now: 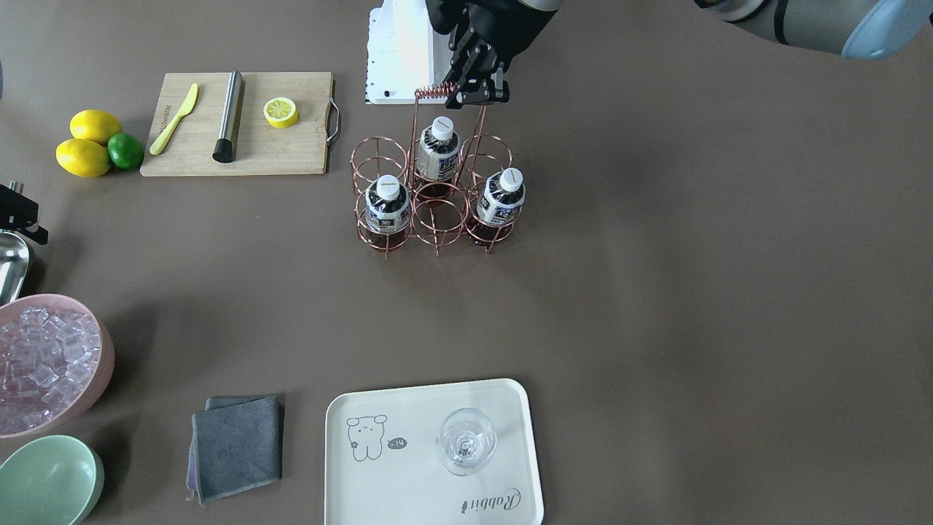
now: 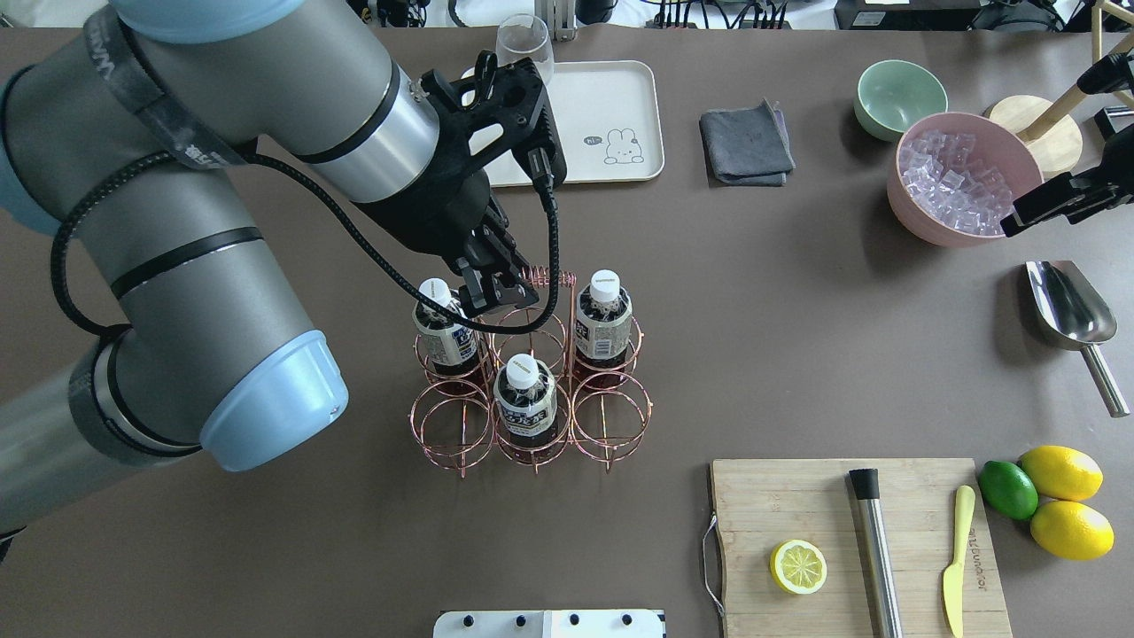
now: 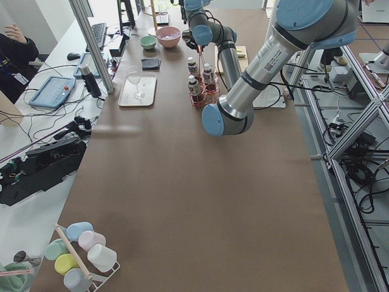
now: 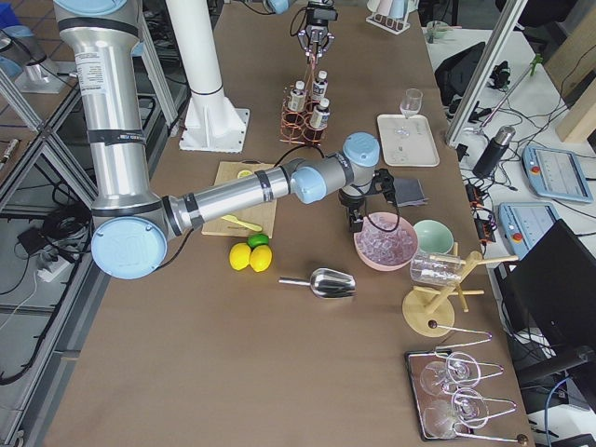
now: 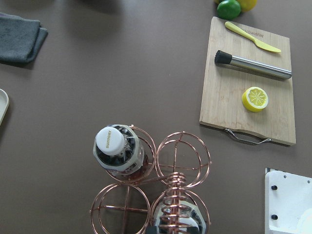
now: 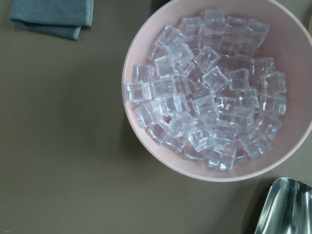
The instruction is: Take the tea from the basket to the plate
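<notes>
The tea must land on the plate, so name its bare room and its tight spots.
Free: the plate, on the half with the drawing, beside the glass. Also free: the table between basket and plate. Tight: the strip between glass and the plate's other rim.

Bright, even light from above throughout. Soft short shadows beside pink bowl [image 1: 106,361], under basket [image 1: 413,219]. Specular glare on scoop [image 2: 1067,306]. Wrist views sharp. Side views bend at edges; far things small, unclear.
</notes>
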